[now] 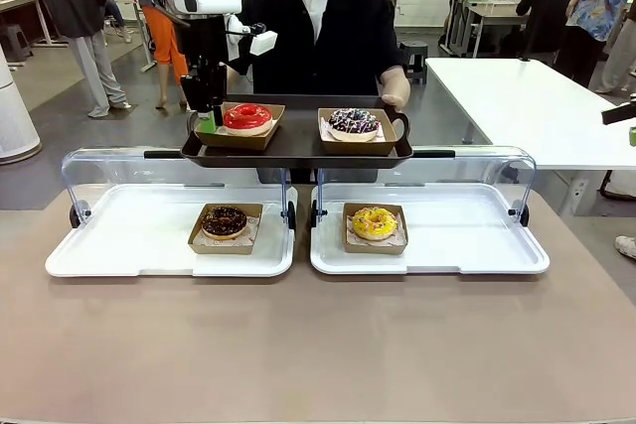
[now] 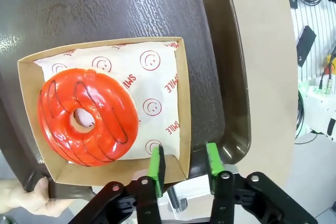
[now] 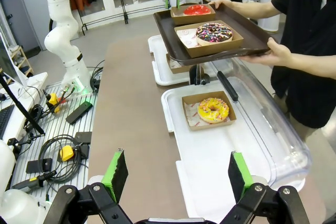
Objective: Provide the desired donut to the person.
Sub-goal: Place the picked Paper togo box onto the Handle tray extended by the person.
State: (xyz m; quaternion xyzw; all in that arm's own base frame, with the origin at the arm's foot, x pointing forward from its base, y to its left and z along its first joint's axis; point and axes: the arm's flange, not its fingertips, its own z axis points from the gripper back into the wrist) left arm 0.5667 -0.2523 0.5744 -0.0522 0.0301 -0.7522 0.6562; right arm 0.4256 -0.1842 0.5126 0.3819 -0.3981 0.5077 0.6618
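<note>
Left hand at red donut's box on the held tray.
Left hand (image 2: 184,167) is open, one pad (image 2: 155,162) just inside the near wall of the cardboard box (image 2: 181,103), the other outside it. Red donut (image 2: 86,116) sits in that box on the brown tray (image 1: 298,146) the person (image 1: 308,37) holds above the surface; it lies to the left of the fingers in the left wrist view. Right hand (image 3: 178,174) is wide open, empty, well back. Left arm is clearly nearer; I'd guess its next move is backing straight off the wall.

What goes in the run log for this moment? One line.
left gripper: open, straddling red donut's box wall | brown tray: held by person | right gripper: open
</note>
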